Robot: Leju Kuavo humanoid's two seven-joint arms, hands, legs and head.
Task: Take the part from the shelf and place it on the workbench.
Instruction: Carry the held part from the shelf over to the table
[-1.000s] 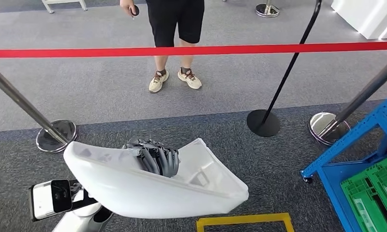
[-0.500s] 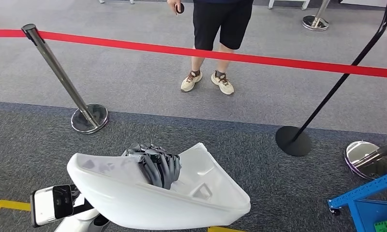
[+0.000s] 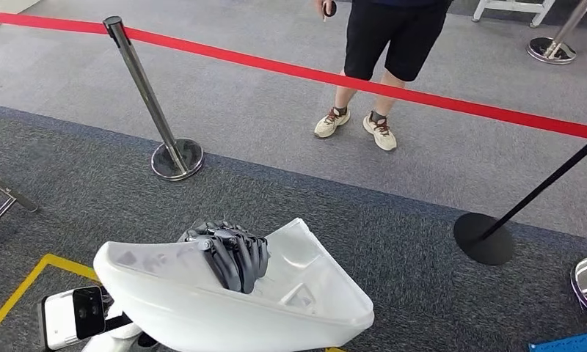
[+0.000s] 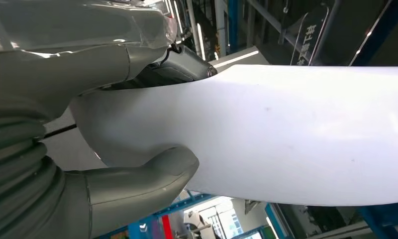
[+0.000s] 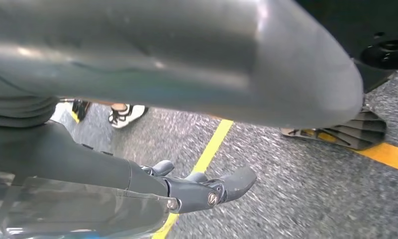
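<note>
Head view: smooth curved white part [image 3: 202,308]

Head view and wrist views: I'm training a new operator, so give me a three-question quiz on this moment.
1. True or false: the left hand holds the white part.
2. What colour is the barrier belt?
3. The right hand holds: A) the part B) a post C) nothing

Key: 1 true; 2 red; 3 C

dark ribbed fingers [image 3: 232,257], grey thumb [image 4: 137,189], white arm.
</note>
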